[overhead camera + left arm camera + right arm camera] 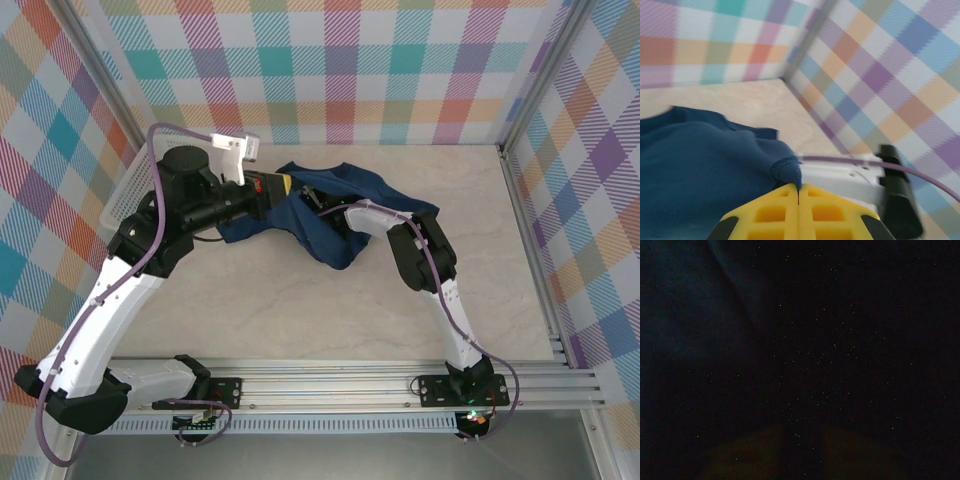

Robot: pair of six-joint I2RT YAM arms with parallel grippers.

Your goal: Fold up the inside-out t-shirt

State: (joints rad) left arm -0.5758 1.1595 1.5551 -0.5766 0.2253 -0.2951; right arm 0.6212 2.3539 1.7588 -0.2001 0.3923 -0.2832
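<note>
Presently the left gripper (798, 192) has its yellow jaws pressed together, pinching a hem of the navy t-shirt (340, 225). The right gripper (318, 207) is buried in the cloth. It is slightly apart; whether it is moving cannot be told.

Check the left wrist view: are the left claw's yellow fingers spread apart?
No, the left claw has its yellow fingers pressed together, pinching a hem of the navy t-shirt at their tips.

Lab cell: plaid walls (330, 70), aluminium rails (350, 385)
</note>
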